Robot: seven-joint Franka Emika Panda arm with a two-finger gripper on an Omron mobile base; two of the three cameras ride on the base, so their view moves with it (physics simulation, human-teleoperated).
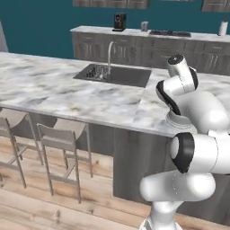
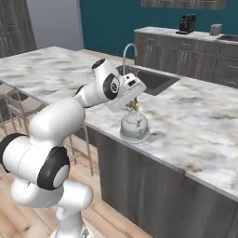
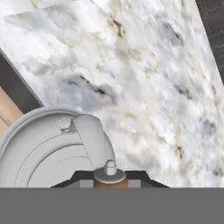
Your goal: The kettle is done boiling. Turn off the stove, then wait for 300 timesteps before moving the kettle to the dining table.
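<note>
Jaws pinched on kettle (image 2: 134, 126) handle; its base sits on dining table (image 2: 195, 121), sink (image 2: 155, 80) at 12 o'clock, near edge for reach.

A: What's behind everything?
B: A deep teal wall (image 1: 40, 22), with dark wood upper cabinets (image 1: 110, 3) along the top edge.

A: And below the wall?
B: A long run of grey drawer cabinets (image 1: 134, 50) under a pale marble top. A black coffee machine (image 1: 119, 21) stands on it, with a small grey toaster (image 1: 144, 26) to its right.

A: Any seating?
B: Two bar stools (image 1: 63, 143) with tan seats and thin grey metal legs, side by side on the floor.

A: The floor?
B: Light wood planks (image 1: 31, 206), warm in tone.

A: Lighting?
B: Even and soft, with no hard shadows.
</note>
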